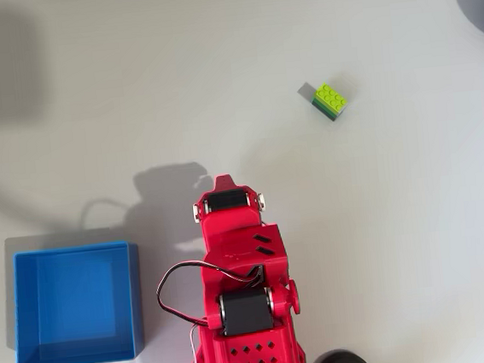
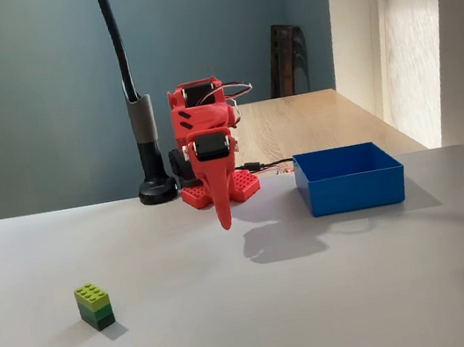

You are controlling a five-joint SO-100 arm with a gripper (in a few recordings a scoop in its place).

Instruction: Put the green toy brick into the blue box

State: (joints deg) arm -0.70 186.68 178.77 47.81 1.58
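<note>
Overhead view puts the green toy brick (image 1: 331, 101) alone on the pale table (image 1: 419, 242), well apart from the red arm (image 1: 238, 276) and on the far side of it from the blue box (image 1: 76, 306), which sits open by the arm's base. In the fixed view the gripper (image 2: 224, 215) hangs above the table, pointing down, its fingers drawn together into 1 narrow tip with nothing between them, though that angle is edge-on, so a slim gap could hide there. The arm looks folded at rest, so I judge the reach toward the brick not yet begun.
</note>
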